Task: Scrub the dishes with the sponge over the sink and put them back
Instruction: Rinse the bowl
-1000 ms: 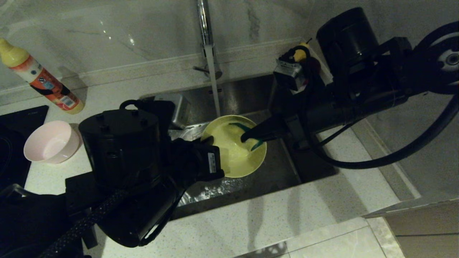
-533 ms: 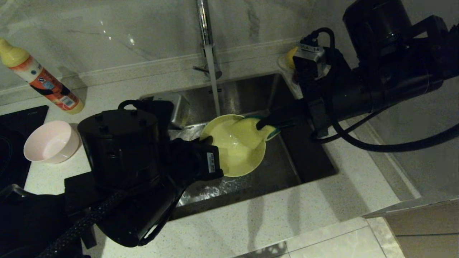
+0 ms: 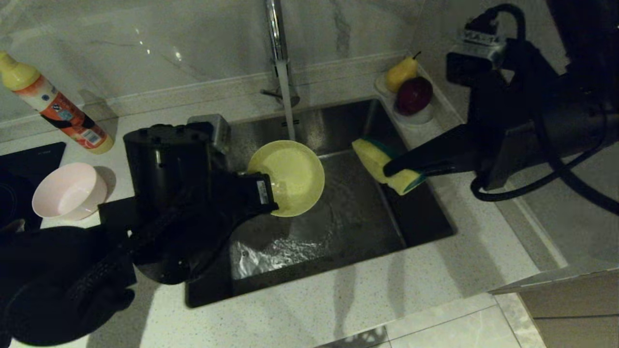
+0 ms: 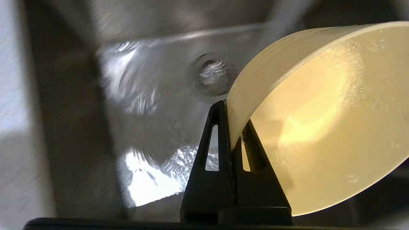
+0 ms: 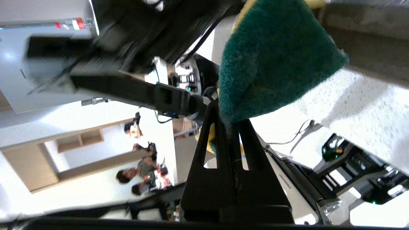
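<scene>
My left gripper (image 3: 272, 197) (image 4: 232, 127) is shut on the rim of the yellow bowl (image 3: 289, 177) (image 4: 319, 121), holding it tilted over the sink (image 3: 416, 215) beside the running water. My right gripper (image 3: 390, 170) (image 5: 229, 123) is shut on the sponge (image 3: 382, 163) (image 5: 271, 60), yellow with a green scouring side, lifted over the sink's right edge and apart from the bowl. A pale pink bowl (image 3: 70, 191) stands on the counter at the left. The drain strainer (image 4: 211, 72) shows in the left wrist view.
A chrome tap (image 3: 275, 34) runs water into the basin. A yellow-capped bottle (image 3: 55, 105) stands at the back left. A small white dish (image 3: 410, 113) with a pear and a red fruit sits at the sink's back right corner. A black hob (image 3: 29, 159) lies at far left.
My right gripper has pulled the sponge out of the yellow bowl and moved it right, to the sink's edge. My left gripper has shifted the bowl left and back, toward the water stream.
</scene>
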